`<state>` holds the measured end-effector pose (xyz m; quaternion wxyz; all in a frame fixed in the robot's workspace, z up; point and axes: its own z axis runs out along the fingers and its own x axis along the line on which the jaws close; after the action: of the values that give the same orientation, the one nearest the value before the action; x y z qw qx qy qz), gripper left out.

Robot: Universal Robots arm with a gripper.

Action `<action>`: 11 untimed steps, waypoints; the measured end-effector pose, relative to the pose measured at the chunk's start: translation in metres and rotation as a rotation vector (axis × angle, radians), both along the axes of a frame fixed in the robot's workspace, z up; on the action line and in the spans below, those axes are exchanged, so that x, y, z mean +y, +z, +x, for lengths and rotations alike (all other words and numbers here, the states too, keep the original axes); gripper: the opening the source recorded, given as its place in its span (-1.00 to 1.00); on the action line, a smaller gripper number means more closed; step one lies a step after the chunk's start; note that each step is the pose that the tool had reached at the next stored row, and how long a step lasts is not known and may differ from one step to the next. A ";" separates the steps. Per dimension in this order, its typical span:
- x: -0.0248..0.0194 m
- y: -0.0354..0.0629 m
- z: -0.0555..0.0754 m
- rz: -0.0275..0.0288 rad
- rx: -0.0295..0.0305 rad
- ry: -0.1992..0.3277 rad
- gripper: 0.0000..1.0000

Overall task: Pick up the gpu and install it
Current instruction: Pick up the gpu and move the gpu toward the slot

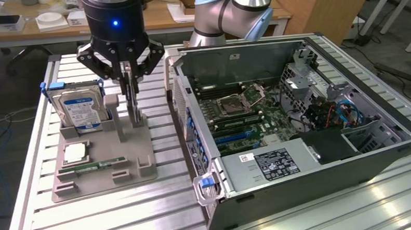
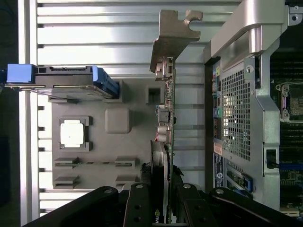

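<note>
Nearest, by the bench's (image 1: 92, 218) front right corner, stood the open computer case (image 1: 299, 183), motherboard bared. Along the left edge lay the grey holder tray (image 1: 98, 184): memory stick (image 1: 100, 165) first, then the square processor chip (image 1: 76, 152), then the hard drive (image 1: 80, 111) standing on edge at the far end. And there was the gpu (image 1: 131, 100) (image 2: 166, 118), upright at the tray's case-side edge, its silvery bracket (image 2: 173, 33) plain in the wrist view. The end effector (image 1: 128, 77) (image 2: 163, 198) was clamped on it from above, gripping both faces! Whether its lower edge sat in the tray's slot or just above, I couldn't tell. Beyond rose the arm's silver-and-blue joints (image 1: 236, 15).
</note>
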<state>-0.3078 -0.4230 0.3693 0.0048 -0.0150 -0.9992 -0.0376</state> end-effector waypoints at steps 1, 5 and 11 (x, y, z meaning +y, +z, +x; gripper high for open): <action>0.0000 0.0008 0.000 0.0003 0.0000 0.000 -0.47; 0.0000 0.0037 0.000 0.0014 -0.0001 0.000 -0.47; -0.0001 0.0058 0.000 -0.0006 0.0000 0.000 -0.47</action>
<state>-0.3077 -0.4231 0.3751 0.0048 -0.0148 -0.9992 -0.0373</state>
